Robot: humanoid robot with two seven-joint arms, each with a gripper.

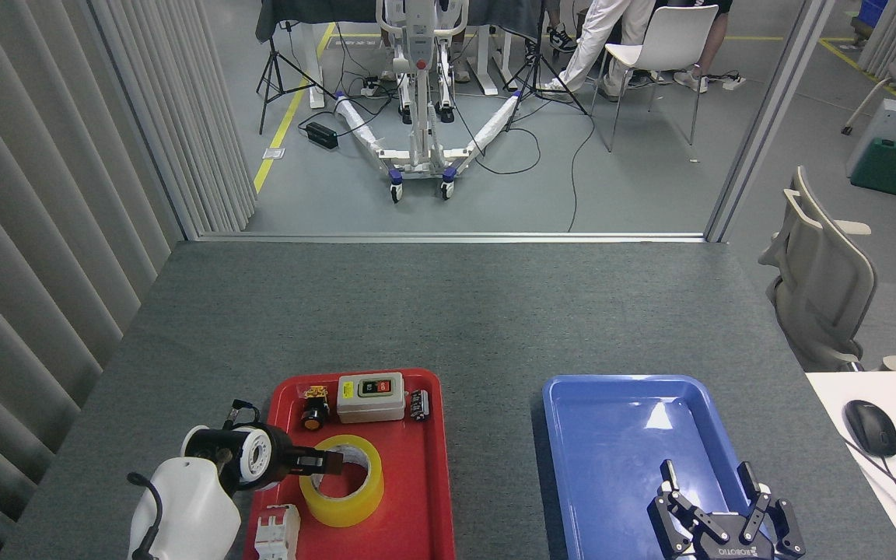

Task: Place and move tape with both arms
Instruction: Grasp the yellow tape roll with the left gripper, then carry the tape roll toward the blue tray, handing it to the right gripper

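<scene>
Left gripper is being seen side-on, dark, its fingertips reaching over the near-left wall of the tape and into the core hole. Whether the wall is being pinched cannot be told; the finger gap is not being shown.

Tape is lying flat in the red tray, directly under and just right of the left gripper's tips. Beyond the gripper, along the tray's far rim, three parts are being kept: an orange push button, a grey switch box and a small black part, all apart from the tape. Nearer than the gripper, at the tray's front-left corner, a white breaker is sitting just beside the tape.

Right gripper is being held well to the right, over the near end of the blue tray, fingers spread wide, nothing held. Both trays are resting on the grey table. A mouse is lying on a white desk further right of the right gripper.
</scene>
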